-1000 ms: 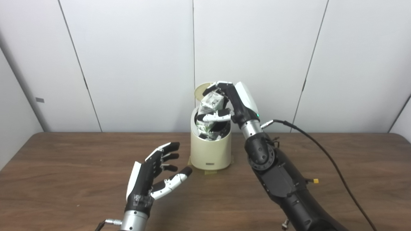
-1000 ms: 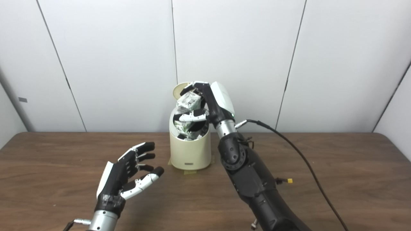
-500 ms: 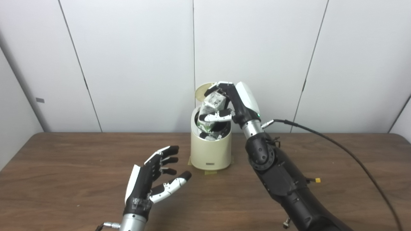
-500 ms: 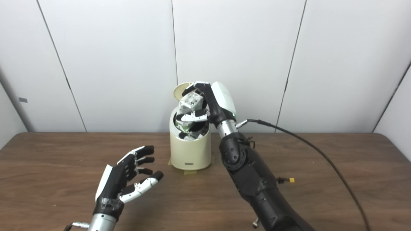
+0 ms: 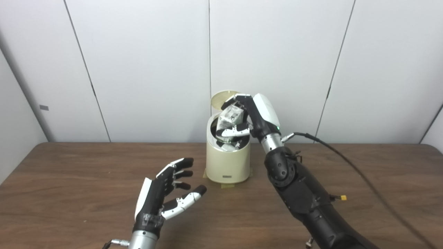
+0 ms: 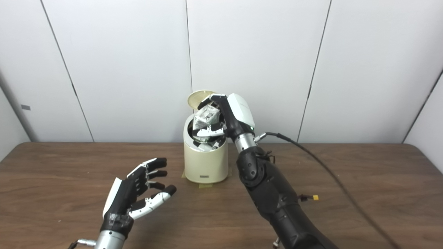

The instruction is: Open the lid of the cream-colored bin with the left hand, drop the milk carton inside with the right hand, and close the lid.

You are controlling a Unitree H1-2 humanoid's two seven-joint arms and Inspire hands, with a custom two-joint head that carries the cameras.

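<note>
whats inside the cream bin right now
The milk carton pokes into the open cream bin, gripped by the right hand. Beneath it the shiny rim reflects the carton and hand; the bottom is hidden by the wall.

No legible text anywhere. The milk carton (image 5: 229, 119), held in the right hand (image 5: 250, 116), has dark print on it, too small and blurred to read. The cream-colored bin (image 5: 227, 162), below that hand, carries a small plate (image 5: 227, 177) low on its front; any marking on it can't be made out.
</note>
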